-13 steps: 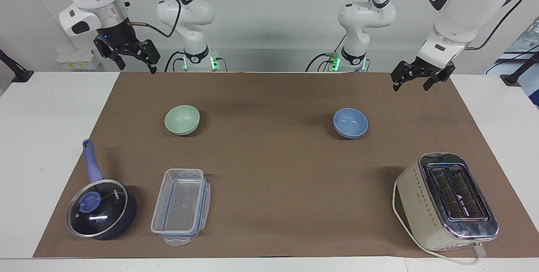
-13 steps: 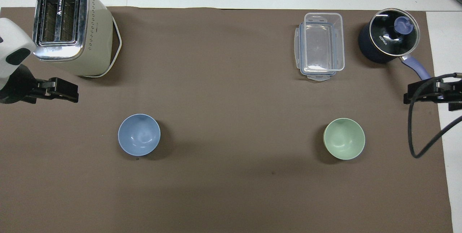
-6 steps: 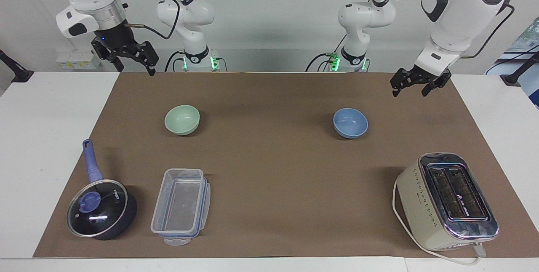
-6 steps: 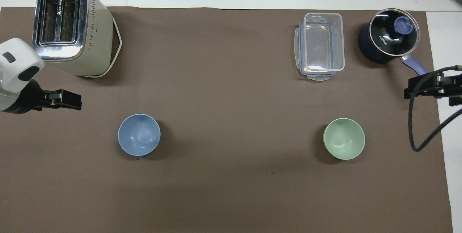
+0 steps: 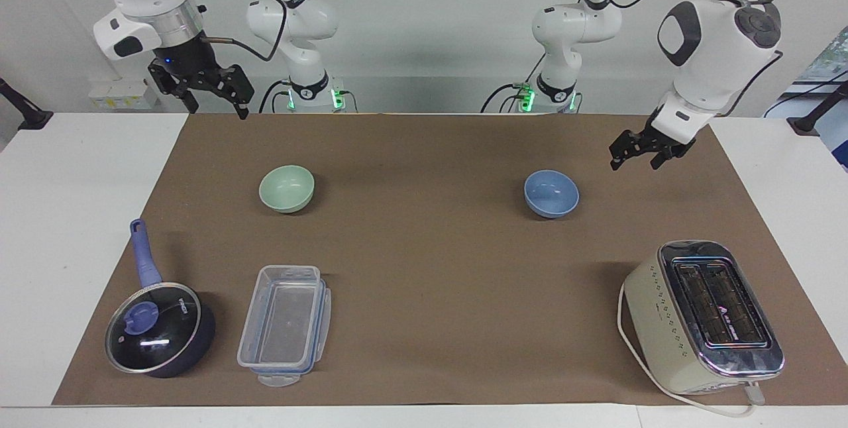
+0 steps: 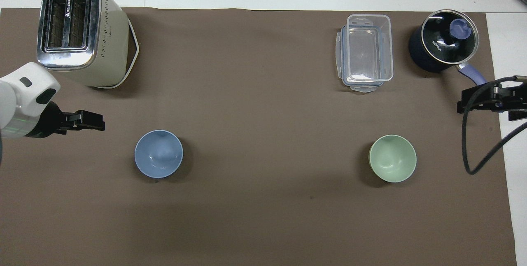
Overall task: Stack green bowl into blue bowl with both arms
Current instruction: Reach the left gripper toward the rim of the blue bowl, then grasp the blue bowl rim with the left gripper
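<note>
Only writing I can actually read: "KONKA" on the glass lid of the dark-blue saucepan (image 6: 444, 40). The toaster (image 5: 703, 315) has a little triangle logo with some lettering between its slots, but I can't make the words out.

My left gripper (image 5: 637, 156) hangs in the air over the brown mat (image 5: 424, 262), just beside the blue bowl (image 5: 551, 193) toward my left arm's end of the table, fingers spread apart, holding nothing and touching nothing. My right gripper (image 5: 213, 98) is up over the mat's edge at my right arm's end, fingers also spread and empty.

The green bowl (image 5: 287, 189) sits upright on the mat, well apart from the blue one, with the clear plastic container (image 5: 285, 324) farther from me than it.
</note>
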`<state>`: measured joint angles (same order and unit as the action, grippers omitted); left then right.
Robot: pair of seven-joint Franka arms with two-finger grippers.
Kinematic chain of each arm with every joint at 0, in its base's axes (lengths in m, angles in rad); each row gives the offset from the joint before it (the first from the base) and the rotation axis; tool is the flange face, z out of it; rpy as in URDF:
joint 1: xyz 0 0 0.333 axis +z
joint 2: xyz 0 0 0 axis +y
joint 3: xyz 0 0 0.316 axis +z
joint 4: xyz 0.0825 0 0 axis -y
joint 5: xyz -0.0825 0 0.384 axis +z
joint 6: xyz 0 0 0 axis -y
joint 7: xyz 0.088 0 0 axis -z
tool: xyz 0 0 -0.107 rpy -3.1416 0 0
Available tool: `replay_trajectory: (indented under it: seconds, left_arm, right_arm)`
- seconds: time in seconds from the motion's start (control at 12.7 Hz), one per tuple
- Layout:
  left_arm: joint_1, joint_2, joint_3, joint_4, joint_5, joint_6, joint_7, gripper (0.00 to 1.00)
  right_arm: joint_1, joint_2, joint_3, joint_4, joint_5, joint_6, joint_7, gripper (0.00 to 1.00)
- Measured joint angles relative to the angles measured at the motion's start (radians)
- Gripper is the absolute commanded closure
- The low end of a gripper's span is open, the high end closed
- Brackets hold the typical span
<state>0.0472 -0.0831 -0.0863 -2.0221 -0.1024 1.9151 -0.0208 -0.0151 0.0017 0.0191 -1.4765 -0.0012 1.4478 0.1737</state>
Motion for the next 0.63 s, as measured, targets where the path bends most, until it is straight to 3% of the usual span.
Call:
replay_trajectory:
  seconds: [0.63]
  left_arm:
    - [-0.101,0.023,-0.021,-0.318,-0.008,0.389,0.004,0.0]
  right_arm:
    - [0.0,0.0,0.0,0.0,0.0,0.0,0.0,0.0]
